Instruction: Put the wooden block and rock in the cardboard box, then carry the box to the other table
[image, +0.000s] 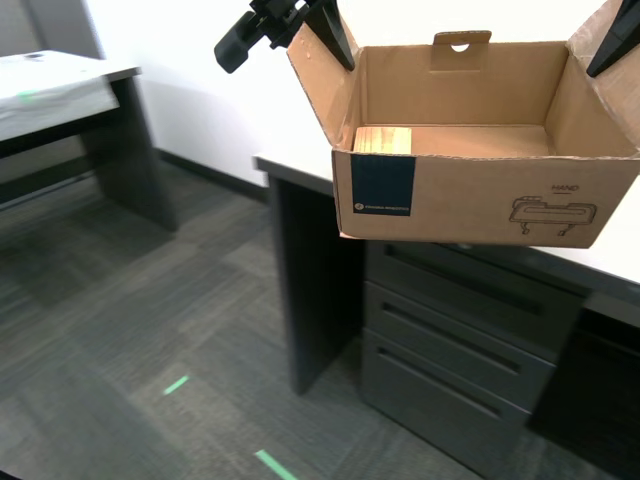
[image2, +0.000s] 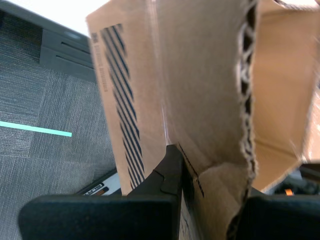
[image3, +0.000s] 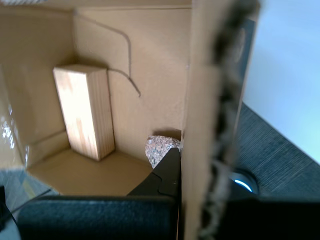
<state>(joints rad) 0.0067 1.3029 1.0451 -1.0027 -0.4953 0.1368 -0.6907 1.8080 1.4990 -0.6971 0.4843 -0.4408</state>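
The cardboard box (image: 480, 200) hangs in the air above a desk edge, open at the top and held by both side flaps. Inside it the wooden block (image: 383, 140) lies at the end toward the exterior view's left. In the first wrist view the block (image3: 85, 110) leans in a far corner and the rock (image3: 159, 149) sits on the box floor close to the jaws. My first gripper (image3: 205, 175) is shut on the flap at the exterior view's right (image: 610, 40). My second gripper (image2: 215, 175) is shut on the striped flap (image2: 200, 75) at the exterior view's left (image: 322, 35).
Under the box stands a smooth white desk (image: 290, 165) with dark drawers (image: 460, 350). The other table (image: 50, 90), with a wrinkled white top and a green mark, is at the exterior view's far left. Grey carpet with green tape strips (image: 275, 463) lies between them.
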